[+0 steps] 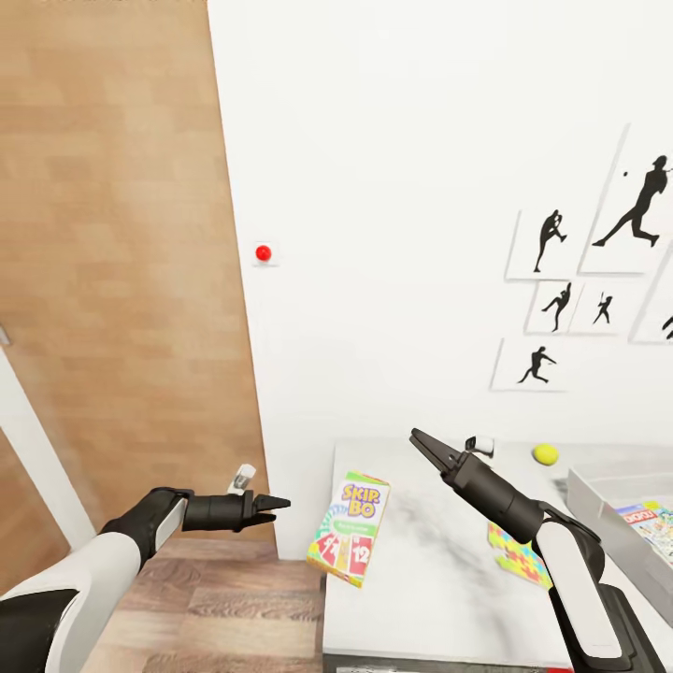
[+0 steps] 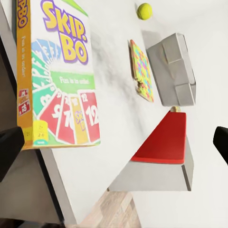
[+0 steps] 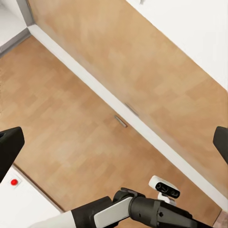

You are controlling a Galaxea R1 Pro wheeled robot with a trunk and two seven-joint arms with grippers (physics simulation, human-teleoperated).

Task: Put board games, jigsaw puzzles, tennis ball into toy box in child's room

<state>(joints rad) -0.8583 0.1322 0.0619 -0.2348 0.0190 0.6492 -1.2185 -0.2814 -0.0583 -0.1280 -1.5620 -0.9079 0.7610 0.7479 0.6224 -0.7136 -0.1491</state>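
One board game (image 1: 348, 528), a Skip-Bo box (image 2: 59, 76), lies on the light-grey table (image 1: 421, 579) and overhangs its left edge. My left gripper (image 1: 279, 504) hovers just left of that box, off the table, open and empty (image 2: 114, 145). My right gripper (image 1: 418, 437) hangs above the table beyond the box, open and empty (image 3: 114, 142). A jigsaw puzzle (image 1: 519, 553) (image 2: 142, 69) lies partly behind my right arm. The tennis ball (image 1: 545, 454) (image 2: 144, 11) rests near the wall. The toy box (image 1: 598, 491) at the right edge holds another board game (image 1: 651, 525). The bed is out of view.
A wood door (image 1: 121, 280) stands to the left, with wood floor (image 1: 224, 598) below my left arm. The white wall carries a red button (image 1: 264, 252) and black sports silhouettes (image 1: 579, 280). In the left wrist view a grey block with a red top (image 2: 164, 142) shows below the puzzle.
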